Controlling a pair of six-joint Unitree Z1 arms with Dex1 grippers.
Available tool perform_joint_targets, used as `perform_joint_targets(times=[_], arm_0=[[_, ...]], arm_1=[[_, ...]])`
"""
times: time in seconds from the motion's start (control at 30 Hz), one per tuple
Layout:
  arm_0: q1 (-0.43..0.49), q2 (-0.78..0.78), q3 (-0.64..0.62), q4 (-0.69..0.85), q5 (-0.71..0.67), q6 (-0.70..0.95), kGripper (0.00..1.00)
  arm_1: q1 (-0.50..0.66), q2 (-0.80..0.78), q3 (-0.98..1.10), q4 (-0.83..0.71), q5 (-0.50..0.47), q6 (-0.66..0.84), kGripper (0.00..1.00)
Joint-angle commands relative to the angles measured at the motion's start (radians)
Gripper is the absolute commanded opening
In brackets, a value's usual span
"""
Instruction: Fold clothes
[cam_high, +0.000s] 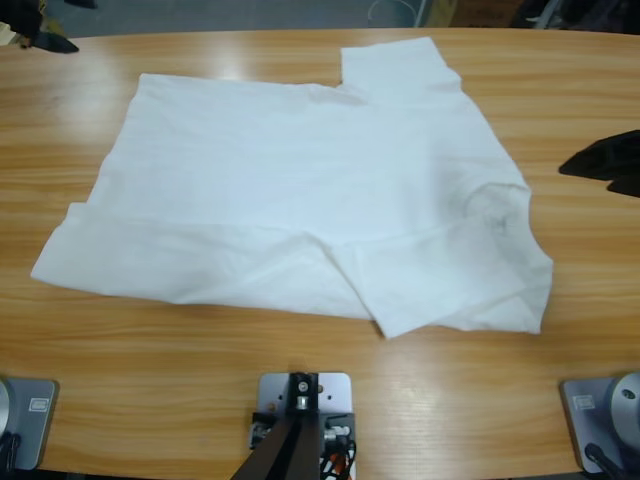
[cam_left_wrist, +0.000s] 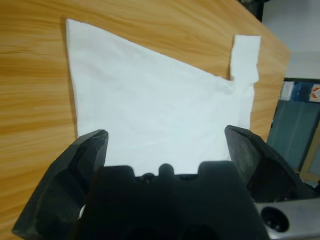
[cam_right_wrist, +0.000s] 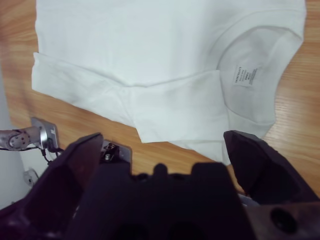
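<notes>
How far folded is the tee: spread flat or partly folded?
Partly folded. On the T-shirt, the near long edge and sleeve are turned over the body; the far sleeve still sticks out flat. Both grippers are open, clear of it.

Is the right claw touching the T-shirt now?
Apart. In the high view the right claw sits at the table's edge, with bare wood between it and the T-shirt.

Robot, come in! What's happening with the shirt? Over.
Both grippers, left and right, open, empty, off the shirt. Shirt flat on table, near side folded over. Nothing in the way.
</notes>
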Motion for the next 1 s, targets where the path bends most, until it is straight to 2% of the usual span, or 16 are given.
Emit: perform_joint_targets(times=[0.03, 0.43, 1.0], arm_0=[[0.008, 0.144, -0.011, 0.011, 0.035, -0.001, 0.908], [0.008, 0.184, 0.041, 0.011, 0.045, -0.005, 0.908], [-0.005, 0.245, 0.044, 0.011, 0.046, -0.008, 0.903]], arm_1=[[-0.014, 0.107, -0.009, -0.044, 0.028, -0.014, 1.000], [-0.014, 0.135, -0.024, -0.057, 0.039, -0.014, 1.000], [-0.014, 0.146, -0.020, -0.060, 0.041, -0.017, 1.000]])
